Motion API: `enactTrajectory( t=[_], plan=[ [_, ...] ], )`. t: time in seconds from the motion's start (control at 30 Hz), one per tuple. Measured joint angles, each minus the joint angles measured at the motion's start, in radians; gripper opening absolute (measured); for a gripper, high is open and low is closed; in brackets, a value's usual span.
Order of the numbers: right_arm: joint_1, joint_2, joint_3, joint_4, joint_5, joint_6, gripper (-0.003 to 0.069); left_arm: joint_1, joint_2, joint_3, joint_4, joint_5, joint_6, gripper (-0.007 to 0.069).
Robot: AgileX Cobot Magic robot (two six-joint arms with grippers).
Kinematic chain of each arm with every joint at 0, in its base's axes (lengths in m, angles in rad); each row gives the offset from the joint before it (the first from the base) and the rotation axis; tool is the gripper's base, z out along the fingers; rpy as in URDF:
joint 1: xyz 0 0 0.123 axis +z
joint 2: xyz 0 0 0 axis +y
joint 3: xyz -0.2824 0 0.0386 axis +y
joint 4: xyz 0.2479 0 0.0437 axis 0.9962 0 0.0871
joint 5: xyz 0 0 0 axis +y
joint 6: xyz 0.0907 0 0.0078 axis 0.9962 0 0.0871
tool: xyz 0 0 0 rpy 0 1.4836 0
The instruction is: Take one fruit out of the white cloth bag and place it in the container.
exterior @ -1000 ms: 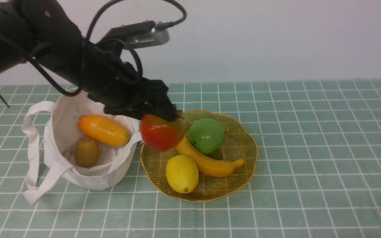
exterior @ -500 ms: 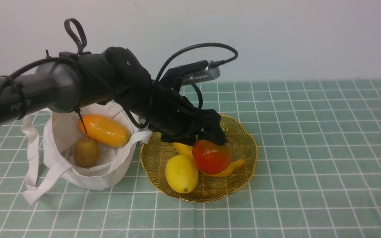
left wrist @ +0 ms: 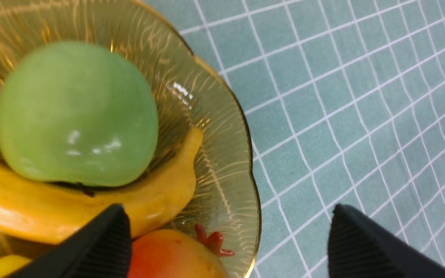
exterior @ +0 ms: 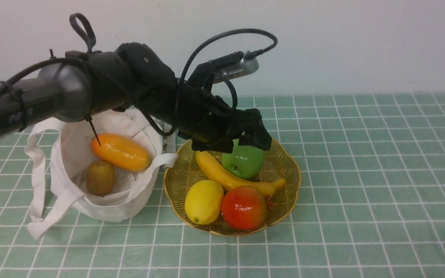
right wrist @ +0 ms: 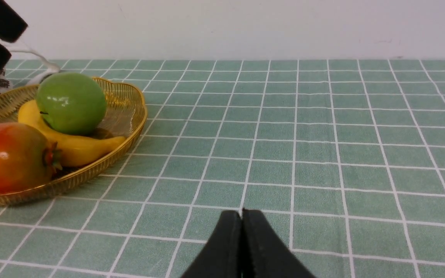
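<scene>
One red fruit (exterior: pixel 244 208) rests in the wire basket (exterior: pixel 292 200), apparently kept from rolling by the lemon and banana; the left hand (left wrist: pixel 230 227), fingers spread, presumably allows clearance for withdrawal.

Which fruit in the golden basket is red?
The round fruit beside the yellow lemon-like one; its skin is glossy red, while the others are green or yellow.

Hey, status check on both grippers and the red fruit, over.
Left gripper open, above basket, nothing held. Right gripper shut, empty. Red fruit in basket beside banana; nothing blocking it.
</scene>
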Motion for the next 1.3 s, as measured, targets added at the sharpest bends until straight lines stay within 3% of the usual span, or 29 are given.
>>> enactTrajectory(
  t=[0.07,0.13,0.17,0.23,0.3,0.6,1.0,1.1,1.3],
  plan=[
    [0.0,0.0,0.0,0.0,0.0,0.0,-0.0015,0.021,-0.027,-0.052,0.046,0.082,-0.011,0.0442],
    [0.0,0.0,0.0,0.0,0.0,0.0,-0.0015,0.031,-0.044,-0.081,0.072,0.134,-0.02,0.0367],
    [0.0,0.0,0.0,0.0,0.0,0.0,-0.0015,0.041,-0.075,-0.115,0.106,0.204,-0.03,0.0237],
    [0.0,0.0,0.0,0.0,0.0,0.0,-0.0015,0.047,-0.117,-0.16,0.16,0.319,-0.033,0.009],
    [0.0,0.0,0.0,0.0,0.0,0.0,-0.0015,0.047,-0.156,-0.175,0.194,0.392,-0.036,0.0033],
    [0.0,0.0,0.0,0.0,0.0,0.0,-0.0015,0.046,-0.362,-0.106,0.327,0.463,-0.089,-0.0008],
    [0.0,0.0,0.0,0.0,0.0,0.0,-0.0015,0.046,-0.85,0.34,0.419,0.46,-0.164,-0.0008],
    [0.0,0.0,0.0,0.0,0.0,0.0,-0.0015,0.046,-0.997,0.464,0.418,0.364,-0.16,-0.0008],
    [0.0,0.0,0.0,0.0,0.0,0.0,-0.0015,0.046,-1.326,0.788,0.418,-0.049,-0.158,-0.0008]
  ],
)
